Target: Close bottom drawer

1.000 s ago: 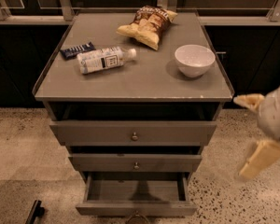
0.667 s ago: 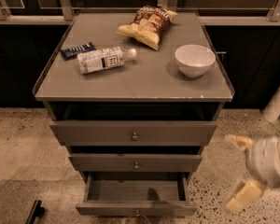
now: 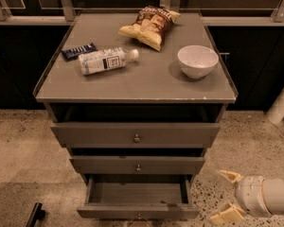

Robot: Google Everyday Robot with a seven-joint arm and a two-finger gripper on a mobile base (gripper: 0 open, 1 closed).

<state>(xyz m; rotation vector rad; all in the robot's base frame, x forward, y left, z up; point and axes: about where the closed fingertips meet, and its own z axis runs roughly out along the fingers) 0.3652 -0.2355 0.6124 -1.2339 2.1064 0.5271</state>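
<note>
**Bottom drawer out, gripper waiting off its right corner**

From where I stand, the grey desk (image 3: 85, 86) has three drawers stacked in its front, each with one small round knob at the centre. The top drawer (image 3: 94, 135) and the middle drawer (image 3: 99, 165) sit back near the cabinet face. The bottom drawer (image 3: 132, 194) is pulled well out toward the floor, and I can see straight into its bare grey inside.

On top I count four things:
- One chip bag (image 3: 150, 26) lies toward the back.
- One white bowl (image 3: 197, 60) stands upright near the right edge.
- One bottle (image 3: 106, 60) lies on its side left of centre, cap pointing right.
- One dark blue wrapped bar (image 3: 79, 50) lies just beside the bottle's base, at the back left.

There is one gripper (image 3: 226, 196), down low at the right and just off the bottom drawer's front right corner, not touching it. Its two cream fingers (image 3: 230, 176) are spread apart with nothing between them.

The desk top is a flat grey sheet with a thin raised lip. The floor (image 3: 255, 141) is pale speckled stone. A darker patch (image 3: 19, 202) lies at the lower left with a small black piece (image 3: 36, 214) on it. A metal rail (image 3: 28, 19) runs behind the desk in front of dark panels. A white post (image 3: 283, 103) leans at the far right.
</note>
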